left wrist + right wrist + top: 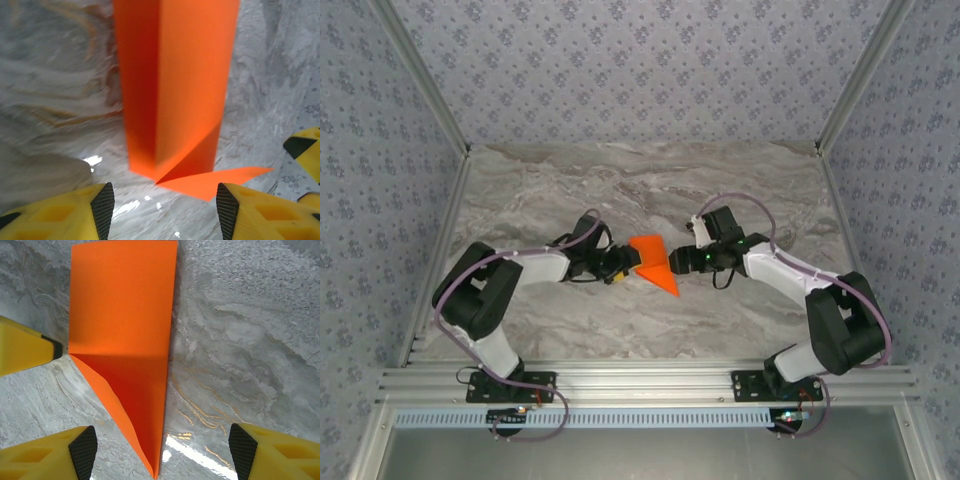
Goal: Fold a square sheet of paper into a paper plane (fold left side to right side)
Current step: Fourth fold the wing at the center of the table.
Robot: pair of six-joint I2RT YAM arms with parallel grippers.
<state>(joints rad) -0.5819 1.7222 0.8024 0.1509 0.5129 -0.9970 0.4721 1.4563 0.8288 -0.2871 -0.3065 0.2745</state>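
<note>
Where the two arms meet at the middle of the marble table (520,190), the orange paper (652,262) lies folded to a narrow point, its tip toward 5 o'clock in the top view. The left gripper (621,266) sits at its 9 o'clock edge and the right gripper (686,262) at 3 o'clock. Both have their fingers partly open, holding nothing. One flap seems raised, though the left wrist view is blurred.

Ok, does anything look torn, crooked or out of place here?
Nothing torn or spilled. The paper lies folded to a point between the open left gripper and right gripper; its diagonal flap edge looks slightly uneven.
</note>
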